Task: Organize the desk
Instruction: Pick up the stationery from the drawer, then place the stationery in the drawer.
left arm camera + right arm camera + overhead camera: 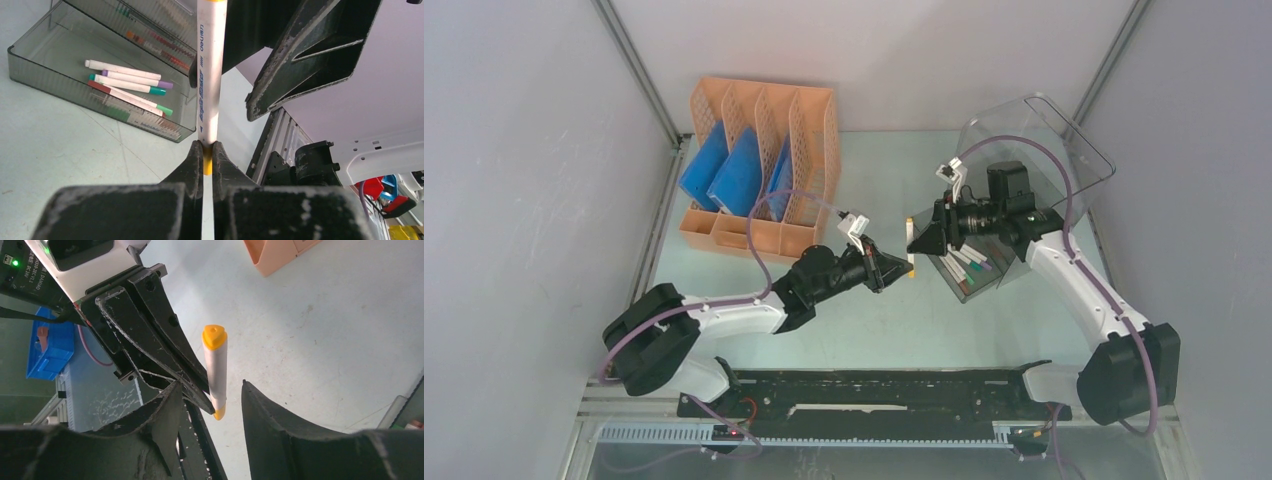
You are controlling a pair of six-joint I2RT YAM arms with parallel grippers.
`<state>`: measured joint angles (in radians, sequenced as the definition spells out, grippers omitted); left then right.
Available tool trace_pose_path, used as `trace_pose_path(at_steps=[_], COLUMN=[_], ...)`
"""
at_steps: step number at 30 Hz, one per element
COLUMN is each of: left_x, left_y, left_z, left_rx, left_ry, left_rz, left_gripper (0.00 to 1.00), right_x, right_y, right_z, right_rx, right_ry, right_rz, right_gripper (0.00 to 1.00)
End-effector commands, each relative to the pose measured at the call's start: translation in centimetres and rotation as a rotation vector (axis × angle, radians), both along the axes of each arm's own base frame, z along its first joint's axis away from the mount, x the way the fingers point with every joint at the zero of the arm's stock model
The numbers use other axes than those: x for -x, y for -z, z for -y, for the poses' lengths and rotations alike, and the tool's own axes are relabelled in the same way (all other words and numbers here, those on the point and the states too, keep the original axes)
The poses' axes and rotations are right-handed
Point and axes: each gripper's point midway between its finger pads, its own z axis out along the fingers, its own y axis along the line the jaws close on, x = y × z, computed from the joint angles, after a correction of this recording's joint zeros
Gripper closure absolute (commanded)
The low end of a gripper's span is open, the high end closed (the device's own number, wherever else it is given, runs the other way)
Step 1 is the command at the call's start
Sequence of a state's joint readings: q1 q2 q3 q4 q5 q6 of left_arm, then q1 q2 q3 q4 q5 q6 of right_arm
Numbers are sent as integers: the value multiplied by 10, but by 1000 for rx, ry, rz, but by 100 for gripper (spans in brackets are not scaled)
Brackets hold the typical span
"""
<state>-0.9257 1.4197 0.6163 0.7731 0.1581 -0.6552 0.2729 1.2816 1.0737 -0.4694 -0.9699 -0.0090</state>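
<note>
You're mid-handover, so call the job partly done, w/ one pen in the air. The left pincer (207, 152) is clamped tight on the yellow tail end of a white marker (215, 365). It holds the marker roughly upright above the bench (894, 325), approx. midway btw. the orange file rack (809, 130) and the clear drawer box (1064, 150). The right pincer (211, 386) is spread wide w/ one finger either side of the barrel. The right wrist view shows a gap on both sides, so it grips nothing yet.

The bench spreads under both arms and carries the rack at back left and the box at right.

Done, as far as you can see:
- The drawer tray (50, 55) stands open at the foot of the box, w/ several markers (125, 82) (purple, green and red caps) lying side by side in it.
- Blue folders (734, 175) stand slotted in the rack.

Left to do, by my reading:
- The right pincer needs to close on the barrel and the left needs to let go.
- The marker then goes into the tray w/ the others.
- The tray prob. gets pushed shut after that.

This marker looks like the last stray, tho the arms hide some of the bench, so don't bank on it. I'd put you in the late stretch, not finished.
</note>
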Motion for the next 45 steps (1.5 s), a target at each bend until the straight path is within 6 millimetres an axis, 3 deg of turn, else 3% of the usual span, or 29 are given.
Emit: trace_pose_path(at_steps=[1,4,10,13,15,21,24,33,38,45], left_x=[-4,-3,-3,-5,-6,-7,-7,-6,-10,-23], left_y=[-30,-31,-31,-31,-32,-34,-32,-32,-37,-29], left_z=[7,7,6,2,-1,-9,-10,-26,-55,-124], left_rx=[75,76,77,76,75,44,27,-25,-102,-206], left_ry=[-14,-13,-16,-37,-52,-77,-83,-111,-204,-464], left_rz=[61,62,64,65,75,96,94,132,191,200], left_gripper=[100,100,100,90,85,72,60,44,36,6], right_x=[3,5,8,9,9,11,10,2,-11,-38], right_y=[-1,0,1,-1,-1,-3,-2,0,5,19], right_z=[-10,-13,-16,-16,-15,-16,-16,-8,4,39], right_rx=[-18,-14,-16,-16,-10,-8,-2,57,141,365], right_ry=[-29,-39,-60,-59,-68,-75,-75,-25,42,167], right_rz=[-4,-5,2,9,38,55,59,133,205,356], right_gripper=[47,55,81,96,100,100,100,100,100,100])
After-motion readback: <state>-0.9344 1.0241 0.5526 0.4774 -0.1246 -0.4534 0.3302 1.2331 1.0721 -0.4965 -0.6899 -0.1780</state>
